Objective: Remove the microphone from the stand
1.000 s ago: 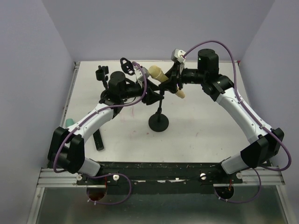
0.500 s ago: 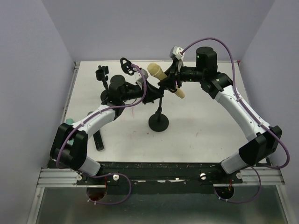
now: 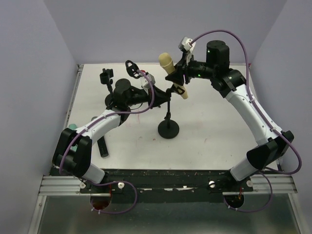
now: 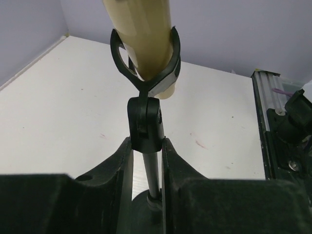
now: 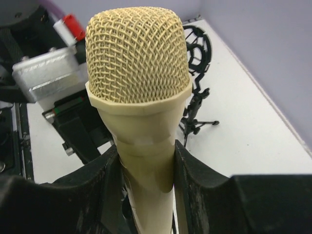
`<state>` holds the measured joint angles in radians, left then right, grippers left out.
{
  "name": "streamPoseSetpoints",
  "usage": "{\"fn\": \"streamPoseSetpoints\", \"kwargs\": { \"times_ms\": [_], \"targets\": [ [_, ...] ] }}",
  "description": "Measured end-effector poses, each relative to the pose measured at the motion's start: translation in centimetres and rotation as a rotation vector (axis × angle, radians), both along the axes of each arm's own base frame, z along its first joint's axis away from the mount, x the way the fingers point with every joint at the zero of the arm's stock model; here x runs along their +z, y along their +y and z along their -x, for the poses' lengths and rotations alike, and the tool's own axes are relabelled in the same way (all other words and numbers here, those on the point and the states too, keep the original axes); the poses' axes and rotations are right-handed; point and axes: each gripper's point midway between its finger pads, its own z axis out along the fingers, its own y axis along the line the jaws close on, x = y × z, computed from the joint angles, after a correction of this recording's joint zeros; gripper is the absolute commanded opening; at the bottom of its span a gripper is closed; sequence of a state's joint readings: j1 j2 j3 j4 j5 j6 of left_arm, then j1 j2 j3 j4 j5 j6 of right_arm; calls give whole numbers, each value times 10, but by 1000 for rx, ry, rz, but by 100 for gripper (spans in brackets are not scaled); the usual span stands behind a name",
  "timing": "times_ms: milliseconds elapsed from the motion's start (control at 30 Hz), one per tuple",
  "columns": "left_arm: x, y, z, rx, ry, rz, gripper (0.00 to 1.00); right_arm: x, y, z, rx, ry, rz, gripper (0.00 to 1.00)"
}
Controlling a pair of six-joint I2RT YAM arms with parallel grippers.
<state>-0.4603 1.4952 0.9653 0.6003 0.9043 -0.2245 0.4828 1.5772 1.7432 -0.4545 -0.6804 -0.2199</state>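
The cream microphone (image 3: 165, 62) points up and away, its body still seated in the black clip (image 4: 146, 80) of the stand (image 3: 168, 130). In the right wrist view its mesh head (image 5: 137, 53) fills the frame above the jaws. My right gripper (image 3: 178, 76) is shut on the microphone's body (image 5: 146, 161), just below the head. My left gripper (image 3: 157, 96) is shut on the stand's black swivel joint (image 4: 145, 124), directly under the clip, with the thin pole (image 4: 152, 170) running down between the fingers to the round base.
A small black tripod holder (image 3: 106, 79) and a round shock mount (image 3: 132, 68) stand at the back left. A flat black bar (image 3: 102, 146) and a teal object (image 3: 72, 127) lie near the left edge. Walls close in on three sides.
My left gripper has shut on the stand's joint. My right gripper has swung the microphone's head up and to the right, and the stand's base has shifted slightly right.
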Motion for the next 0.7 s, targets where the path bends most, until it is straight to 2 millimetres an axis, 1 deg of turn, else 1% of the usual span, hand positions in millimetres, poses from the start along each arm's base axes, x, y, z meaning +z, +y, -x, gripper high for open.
{"fn": "streamPoseSetpoints", "kwargs": {
  "times_ms": [67,167,200,300,367,400,433,500,567,600,633,700],
  "targets": [
    [-1,1,-1,3,-31,-10,0,14,-4,-6,-36,-20,-20,1],
    [-4,1,-2,4,-68,-30,0,50,-15,-21,-110,-97,-75,1],
    [-9,1,0,-3,-57,-42,0,65,-18,-26,-133,-141,-97,1],
    [-37,-1,13,-34,22,-97,0,116,-28,-35,-196,-281,-173,1],
    [-47,-1,17,-43,50,-118,0,148,-35,-34,-221,-367,-221,1],
    [-50,-1,18,-47,62,-128,0,160,-37,-32,-226,-401,-241,1],
    [-51,-1,19,-48,64,-132,0,167,-39,-29,-230,-424,-254,1],
    [-53,0,19,-50,68,-140,0,170,-42,-25,-237,-439,-264,1],
    [-53,0,19,-53,75,-148,0,163,-44,-23,-242,-428,-257,1],
    [-51,0,19,-53,72,-149,3,159,-44,-24,-244,-422,-253,1],
    [-49,-1,18,-54,71,-150,7,157,-44,-25,-246,-416,-249,0],
    [-43,0,18,-55,66,-151,26,152,-44,-27,-251,-406,-242,0]
  ]
}}
